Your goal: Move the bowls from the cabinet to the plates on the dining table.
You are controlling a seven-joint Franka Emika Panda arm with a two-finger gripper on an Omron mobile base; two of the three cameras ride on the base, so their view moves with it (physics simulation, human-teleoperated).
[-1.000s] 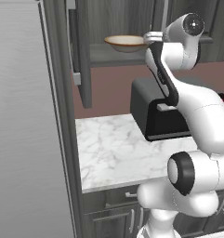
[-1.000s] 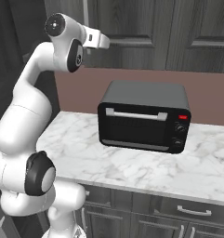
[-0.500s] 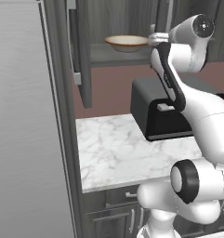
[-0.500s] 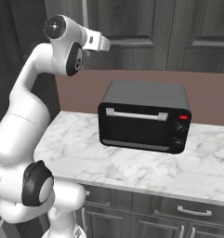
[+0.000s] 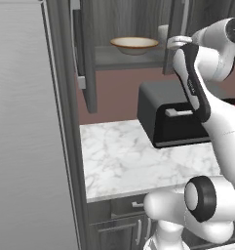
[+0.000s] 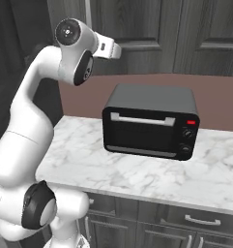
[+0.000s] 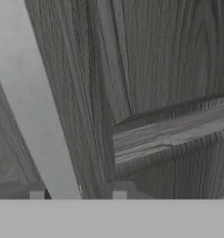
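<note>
**At the cabinet, a door stands in the way**

On the shelf behind the open left door, the cream bowl sits in the cabinet, not yet lifted. To its right, the end effector is hard up against the right door, its tips spread either side of the handle and not pinching it. To clear that door well, it likely needs to close squarely on the bar, then pull along the hinge's arc, staying above the oven on the surface.

Second bowl mostly hidden behind cabinet door, claw fingertips barely visible
</note>
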